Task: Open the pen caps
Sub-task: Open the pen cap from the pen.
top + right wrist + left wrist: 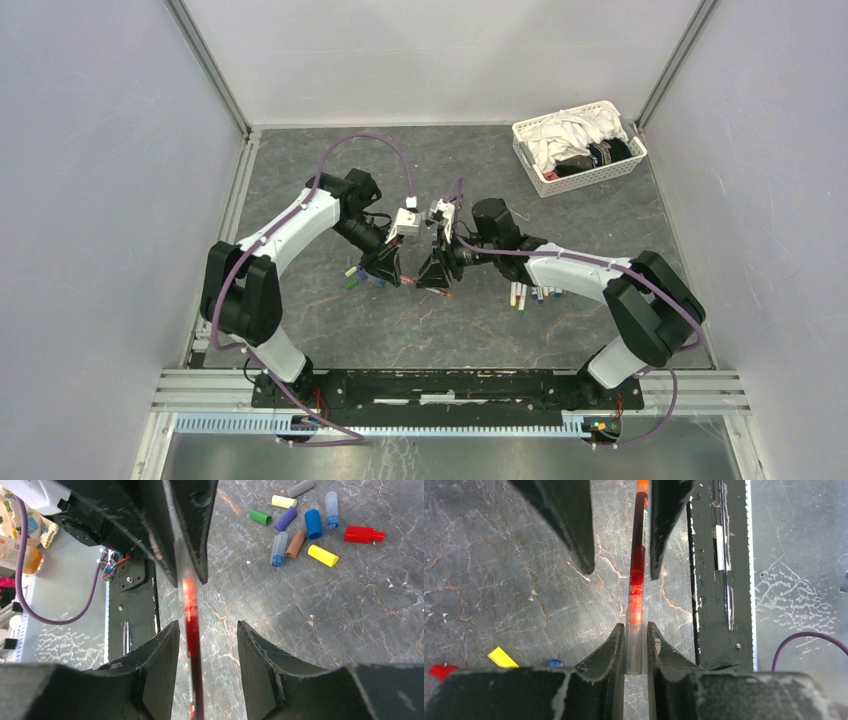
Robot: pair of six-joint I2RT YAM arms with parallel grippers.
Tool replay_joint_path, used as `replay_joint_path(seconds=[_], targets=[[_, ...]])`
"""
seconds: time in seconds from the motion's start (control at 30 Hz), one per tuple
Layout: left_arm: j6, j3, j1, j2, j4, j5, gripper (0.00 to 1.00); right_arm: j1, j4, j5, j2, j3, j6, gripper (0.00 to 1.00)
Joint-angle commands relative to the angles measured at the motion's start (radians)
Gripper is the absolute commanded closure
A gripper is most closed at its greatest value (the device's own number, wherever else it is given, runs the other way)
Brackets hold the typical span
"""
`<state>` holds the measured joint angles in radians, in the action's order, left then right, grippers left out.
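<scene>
Dark marbled tabletop, grey walls, left claw clamped on red pen, right claw apart around it

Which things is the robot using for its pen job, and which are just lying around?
For the job: red pen, clamped in the left gripper; right gripper, open around it; loose caps; other pens.
Just lying about: white basket; cloths inside it.

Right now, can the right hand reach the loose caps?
Probably: the caps lie close by on the table, in clear view of the right wrist camera.
</scene>
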<state>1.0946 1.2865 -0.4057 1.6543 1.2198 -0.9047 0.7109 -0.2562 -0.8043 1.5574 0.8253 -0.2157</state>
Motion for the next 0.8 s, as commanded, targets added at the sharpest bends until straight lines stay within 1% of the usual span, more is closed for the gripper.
replay_joint_path(seconds=[0.0, 0.13, 0.2, 0.23, 0.3, 0.37, 0.4, 0.47, 0.57, 0.67, 0.77], targets=[[0.070, 0.043, -0.004, -0.028, 0.053, -0.053, 0.98, 0.004, -0.073, -0.045, 0.054, 0.059, -0.063, 0.49], [0.066, 0.043, -0.004, -0.053, 0.051, -0.049, 0.98, 0.004, -0.137, -0.108, 0.079, 0.030, -0.115, 0.52], [0.046, 0.043, -0.006, -0.066, 0.037, -0.048, 0.98, 0.006, -0.190, -0.136, 0.087, 0.010, -0.151, 0.56], [0.035, 0.044, -0.005, -0.069, 0.030, -0.044, 0.98, 0.004, -0.206, -0.142, 0.087, 0.001, -0.163, 0.61], [-0.008, 0.050, -0.006, -0.075, 0.002, -0.030, 0.98, 0.004, -0.227, -0.151, 0.088, -0.004, -0.180, 0.77], [-0.071, 0.062, -0.006, -0.075, -0.021, 0.000, 0.98, 0.005, -0.193, -0.145, 0.083, 0.000, -0.164, 0.95], [-0.102, 0.070, -0.006, -0.076, -0.034, 0.021, 0.98, 0.002, -0.154, -0.133, 0.076, 0.004, -0.140, 1.00], [-0.158, 0.086, -0.004, -0.078, -0.054, 0.074, 0.98, -0.005, -0.060, -0.089, 0.049, 0.004, -0.075, 1.00], [-0.182, 0.096, -0.003, -0.098, -0.054, 0.136, 0.98, -0.041, -0.016, -0.069, 0.001, -0.045, -0.048, 1.00], [-0.152, 0.108, 0.010, -0.113, -0.009, 0.185, 0.98, -0.094, 0.075, -0.027, -0.060, -0.107, 0.034, 1.00], [-0.094, 0.135, 0.061, -0.112, 0.048, 0.215, 0.98, -0.143, 0.143, -0.003, -0.106, -0.164, 0.096, 1.00]])
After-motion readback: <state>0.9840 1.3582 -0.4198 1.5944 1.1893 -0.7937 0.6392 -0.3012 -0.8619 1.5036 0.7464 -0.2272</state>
